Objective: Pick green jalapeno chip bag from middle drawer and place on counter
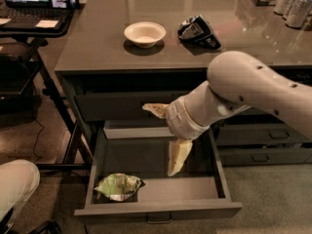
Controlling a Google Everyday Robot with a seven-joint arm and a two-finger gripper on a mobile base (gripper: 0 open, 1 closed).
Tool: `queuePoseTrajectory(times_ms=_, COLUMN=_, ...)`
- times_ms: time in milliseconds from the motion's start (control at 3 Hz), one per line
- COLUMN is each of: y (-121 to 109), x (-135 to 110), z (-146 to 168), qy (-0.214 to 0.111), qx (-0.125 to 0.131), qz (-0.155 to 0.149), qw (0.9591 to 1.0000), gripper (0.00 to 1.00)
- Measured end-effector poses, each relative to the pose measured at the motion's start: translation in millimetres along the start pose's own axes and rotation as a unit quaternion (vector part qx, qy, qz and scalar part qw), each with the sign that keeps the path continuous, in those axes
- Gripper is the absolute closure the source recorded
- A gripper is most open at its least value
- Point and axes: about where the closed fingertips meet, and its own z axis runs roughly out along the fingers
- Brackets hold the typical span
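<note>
Step in hand: we judge this to be the reach into the drawer; nothing is grasped yet, and the lift and the placing have not begun.
Claw: the claw (159,140) hangs over the rear middle of the open middle drawer (161,210). It is released and empty, the fingers spread wide, one pointing left and the other pointing down into the drawer.
Task's thing: the green jalapeno chip bag (118,186) lies crumpled on the drawer floor in the front-left corner, close to the left wall and the front panel.
Gap: the bag sits left of the claw and nearer the drawer front, and we see clear floor between them.
Desk: the desk (97,48) above the drawers carries a white bowl (145,33) and a black-and-white snack bag (199,31), with cans (292,1) at the far right corner. We see bare surface in front of the bowl and to its left.
Next move: in our view the claw must travel left and toward the drawer front, then drop until the fingers straddle the bag.
What it calls for: we expect tight room by the left wall and front panel, and soft foil that will crush, so a gentle close across the bag's middle seems right.
</note>
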Motion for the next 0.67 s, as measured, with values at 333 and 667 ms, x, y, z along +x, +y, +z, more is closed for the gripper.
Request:
queuePoseTrajectory(times_ms=333, y=-2, x=7, z=47, qy=0.008, qx=-0.005, qz=-0.002, qw=1.0000, gripper=0.00)
queuePoseTrajectory(times_ms=667, y=-9, x=14, z=110, qy=-0.008, qx=-0.005, qz=-0.018, qw=0.9998, gripper=0.00)
